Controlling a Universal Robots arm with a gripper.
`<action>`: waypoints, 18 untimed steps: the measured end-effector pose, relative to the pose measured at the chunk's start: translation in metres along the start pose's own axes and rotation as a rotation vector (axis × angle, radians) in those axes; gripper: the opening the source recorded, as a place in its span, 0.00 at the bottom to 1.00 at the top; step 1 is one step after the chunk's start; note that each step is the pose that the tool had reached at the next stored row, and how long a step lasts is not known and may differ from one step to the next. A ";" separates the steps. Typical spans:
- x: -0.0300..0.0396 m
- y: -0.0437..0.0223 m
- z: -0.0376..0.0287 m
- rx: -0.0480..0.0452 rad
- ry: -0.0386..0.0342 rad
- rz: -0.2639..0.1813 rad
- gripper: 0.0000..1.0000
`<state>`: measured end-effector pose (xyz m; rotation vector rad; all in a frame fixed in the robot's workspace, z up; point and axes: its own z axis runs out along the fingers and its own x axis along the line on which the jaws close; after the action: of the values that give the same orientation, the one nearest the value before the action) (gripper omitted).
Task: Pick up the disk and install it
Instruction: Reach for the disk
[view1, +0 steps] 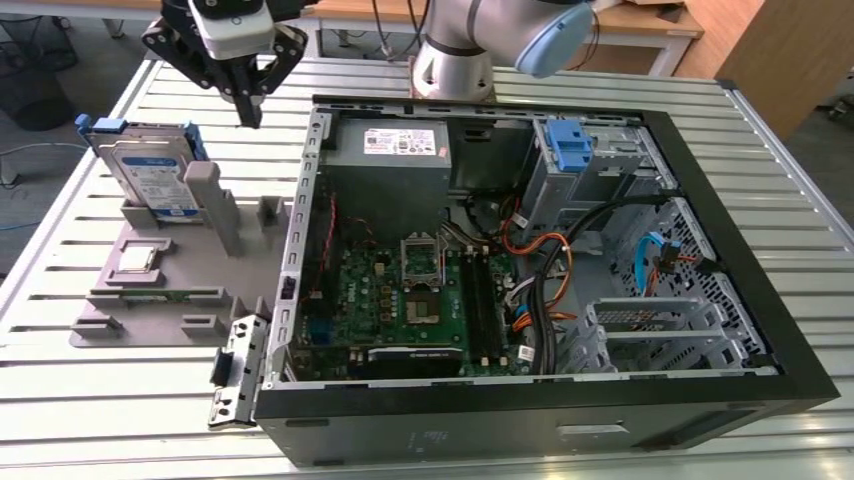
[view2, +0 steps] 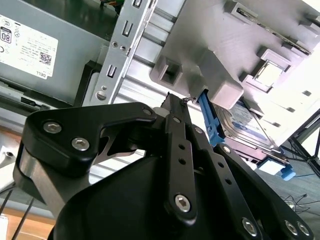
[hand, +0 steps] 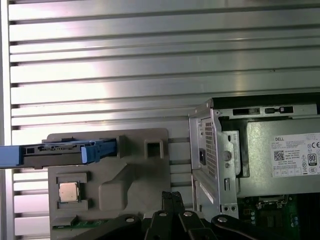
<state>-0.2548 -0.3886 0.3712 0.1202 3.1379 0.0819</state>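
Observation:
The disk, a silver drive with a blue-and-white label in a blue frame, stands upright in a slot of the grey holder at the exterior view's left. Both wrist views show it too: edge-on in the first wrist view and behind the holder's post in the second wrist view. My gripper hangs above the table between the disk and the open computer case, to the disk's right and clear of it. Its black fingers are shut together with nothing between them.
The grey holder also carries a processor chip and a memory stick. Inside the case, a grey power-supply box sits at the back and a drive cage with a blue bracket stands beside it. Cables cross the motherboard.

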 end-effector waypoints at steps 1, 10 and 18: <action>0.0029 -0.0002 0.0001 0.0000 -0.0001 0.000 0.10; 0.0301 -0.0023 0.0015 -0.0002 -0.0032 0.000 0.10; 0.0303 -0.0023 0.0015 -0.0002 -0.0032 0.000 0.10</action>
<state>-0.2852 -0.3884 0.3696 0.1199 3.1347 0.0820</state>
